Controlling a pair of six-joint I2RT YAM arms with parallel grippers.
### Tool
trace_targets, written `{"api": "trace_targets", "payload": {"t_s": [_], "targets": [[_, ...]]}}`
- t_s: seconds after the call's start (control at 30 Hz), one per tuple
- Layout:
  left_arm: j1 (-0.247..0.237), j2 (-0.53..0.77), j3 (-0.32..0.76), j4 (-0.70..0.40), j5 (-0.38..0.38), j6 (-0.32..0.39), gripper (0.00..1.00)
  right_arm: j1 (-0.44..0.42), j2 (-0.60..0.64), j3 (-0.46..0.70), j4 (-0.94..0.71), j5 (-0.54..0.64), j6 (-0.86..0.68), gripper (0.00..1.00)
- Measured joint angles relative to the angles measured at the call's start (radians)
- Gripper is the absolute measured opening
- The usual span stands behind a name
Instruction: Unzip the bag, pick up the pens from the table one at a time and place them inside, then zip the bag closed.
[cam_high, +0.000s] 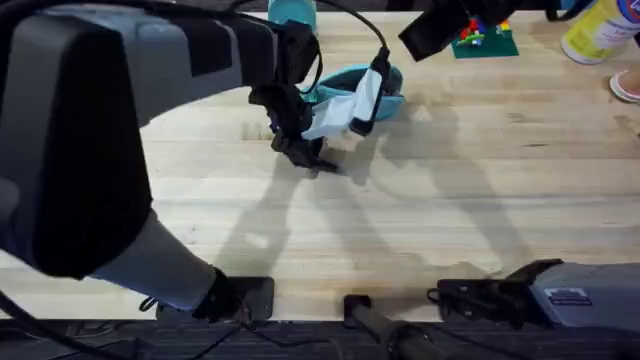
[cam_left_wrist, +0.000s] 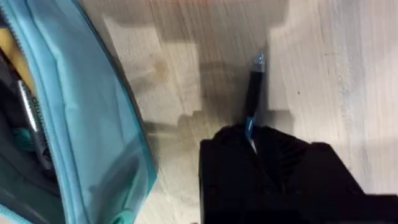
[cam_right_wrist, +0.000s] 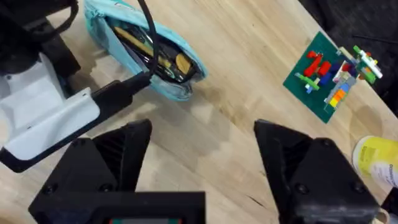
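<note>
While the bag (cam_left_wrist: 93, 124) lies unzipped just beside it, the left gripper (cam_left_wrist: 252, 146) is pressed together on a pen (cam_left_wrist: 254, 93), whose long axis is pointed straight ahead of the fingers.

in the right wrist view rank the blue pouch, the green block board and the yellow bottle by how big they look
1. The bag, open with pens inside, looks largest.
2. The green board of colored blocks comes next.
3. The yellow bottle looks smallest, but the picture's edge cuts it off, so its full size is unsure.
</note>
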Motion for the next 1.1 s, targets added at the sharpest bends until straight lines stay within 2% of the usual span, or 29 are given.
{"api": "trace_targets", "payload": {"t_s": [0.5, 0.67, 0.87, 1.1], "targets": [[0.000, 0.000, 0.006, -0.005, 0.006, -0.018, 0.041, 0.000, 0.000, 0.000, 0.000, 0.000, 0.000, 0.996], [0.000, 0.000, 0.069, -0.071, 0.023, -0.034, 0.041, 0.000, -0.011, -0.002, -0.003, 0.001, 0.017, 0.995], [0.000, 0.000, 0.180, -0.097, 0.105, -0.046, 0.041, -0.030, -0.086, -0.004, -0.008, 0.001, 0.098, 0.996], [0.000, 0.000, 0.294, -0.169, 0.238, -0.053, 0.041, -0.079, -0.176, -0.004, -0.027, 0.004, 0.129, 0.996]]}}
